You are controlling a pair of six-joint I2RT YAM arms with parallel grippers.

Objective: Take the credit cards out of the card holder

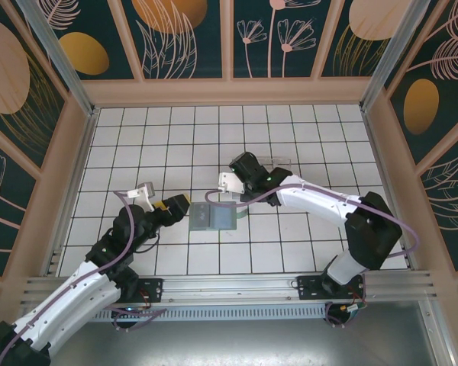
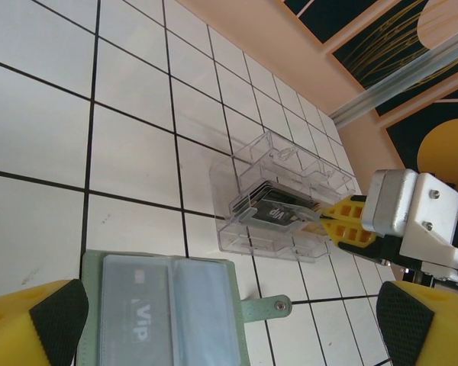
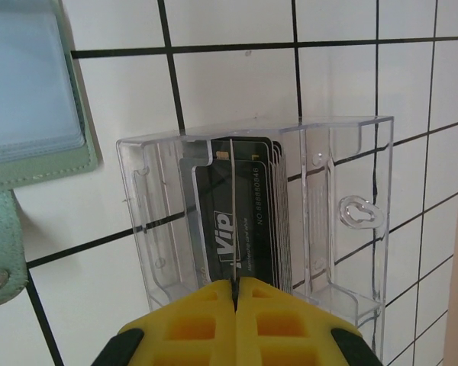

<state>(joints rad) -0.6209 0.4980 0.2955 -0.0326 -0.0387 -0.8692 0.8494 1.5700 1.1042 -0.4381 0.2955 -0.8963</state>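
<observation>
The grey-green card holder lies open on the tiles, its clear pockets up and its tab pointing right. A grey "VIP" credit card sits in its left pocket. My left gripper hovers open just left of the holder, touching nothing. My right gripper is shut on the edge of one thin credit card, holding it inside a clear plastic box. That box holds several more dark cards. In the left wrist view the right gripper reaches in from the right.
The clear box lies just beyond the holder on the white tiled floor. Wooden walls enclose the table on three sides. Both arms meet near the middle, with bare tiles toward the back and sides.
</observation>
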